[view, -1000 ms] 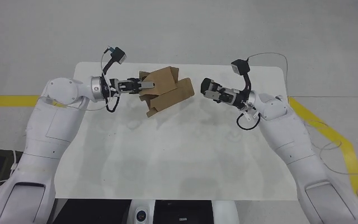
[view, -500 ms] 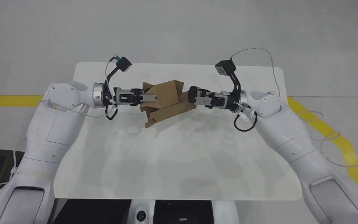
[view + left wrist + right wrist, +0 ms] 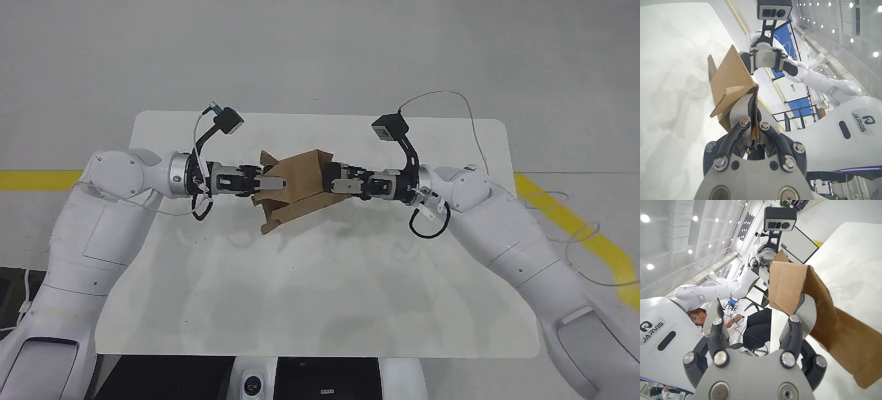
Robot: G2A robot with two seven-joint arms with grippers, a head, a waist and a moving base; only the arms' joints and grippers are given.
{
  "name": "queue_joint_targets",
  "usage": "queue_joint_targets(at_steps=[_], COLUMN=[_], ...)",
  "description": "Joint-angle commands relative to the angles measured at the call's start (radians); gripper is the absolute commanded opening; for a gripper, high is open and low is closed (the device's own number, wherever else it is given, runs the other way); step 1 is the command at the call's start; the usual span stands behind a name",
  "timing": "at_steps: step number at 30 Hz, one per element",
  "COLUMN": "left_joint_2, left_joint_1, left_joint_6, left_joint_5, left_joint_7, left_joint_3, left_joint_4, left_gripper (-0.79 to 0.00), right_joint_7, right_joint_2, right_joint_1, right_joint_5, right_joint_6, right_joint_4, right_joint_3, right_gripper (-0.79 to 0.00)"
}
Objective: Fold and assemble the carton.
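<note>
— Where did we find the brown corrugated cardboard carton point(image 3: 300, 180)?

— Half-formed, in the upper middle of the top view. It sat over the far part of the white round-cornered table point(image 3: 200, 290), between our two arms. We could not tell whether a corner touched the tabletop.

— And the tools?

— Our left gripper point(image 3: 753, 108) was clamped on a cardboard edge at the carton's left end. Our right gripper point(image 3: 761, 308) stood at the right end with its jaws wide apart. One finger point(image 3: 808, 311) lay against a panel and the other was clear of it.

— What did the step need?

— We judged it was squaring the body. The left pinch should act as the anchor. The right should close on a single wall near a crease, then press along the score so the panel hinges rather than buckles. Pulling too hard could slip or tear the pinched edge.

— Any writing?

— We saw none on the carton's faces. They were plain brown, with no label.
</note>
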Motion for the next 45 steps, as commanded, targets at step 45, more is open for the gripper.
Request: queue_joint_targets(at_steps=[45], left_joint_2=[0.019], left_joint_1=[0.013], left_joint_6=[0.003], left_joint_5=[-0.033], left_joint_7=[-0.003], left_joint_3=[0.018], left_joint_4=[-0.041], left_gripper=[-0.785], right_joint_7=[-0.070], right_joint_2=[0.007], right_joint_1=[0.132], right_joint_5=[0.105], right_joint_6=[-0.070], right_joint_4=[0.083], right_joint_3=[-0.255], right_gripper=[-0.406])
